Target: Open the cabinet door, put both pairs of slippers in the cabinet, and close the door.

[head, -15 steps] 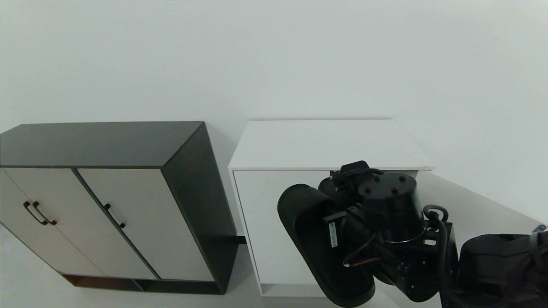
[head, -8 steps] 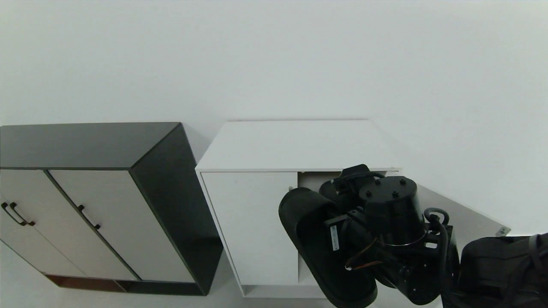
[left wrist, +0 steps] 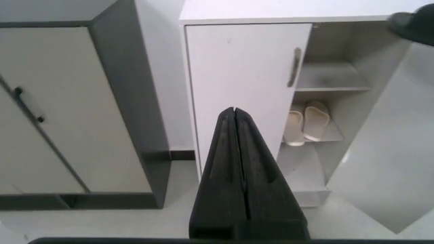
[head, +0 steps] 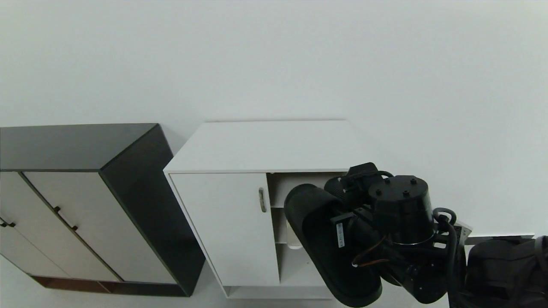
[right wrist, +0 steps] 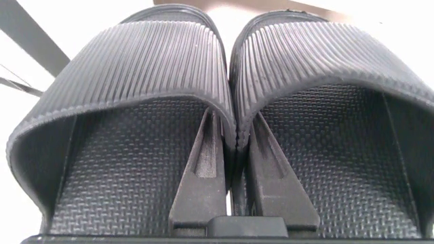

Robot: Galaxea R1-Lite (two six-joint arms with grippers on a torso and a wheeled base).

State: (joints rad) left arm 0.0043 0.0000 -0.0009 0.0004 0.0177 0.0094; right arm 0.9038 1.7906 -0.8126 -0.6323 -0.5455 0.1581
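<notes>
The white cabinet (head: 265,145) stands against the wall, its left door (head: 227,226) closed and its right door (left wrist: 390,156) swung open. A pair of white slippers (left wrist: 305,125) lies on the middle shelf inside. My right gripper (right wrist: 234,135) is shut on a pair of black slippers (head: 325,248), pinching the two inner sides together. It holds them in front of the open compartment, toes up. My left gripper (left wrist: 235,114) is shut with nothing in it and points toward the closed left door from some distance.
A dark cabinet (head: 85,192) with pale doors and black handles stands right beside the white cabinet on its left. The open right door (head: 498,236) sticks out toward me on the right. Pale floor lies in front of both cabinets.
The whole head picture has shifted left, so the camera has moved. The white cabinet's open compartment and door handle have come into view. The black slippers stay in my right gripper.
</notes>
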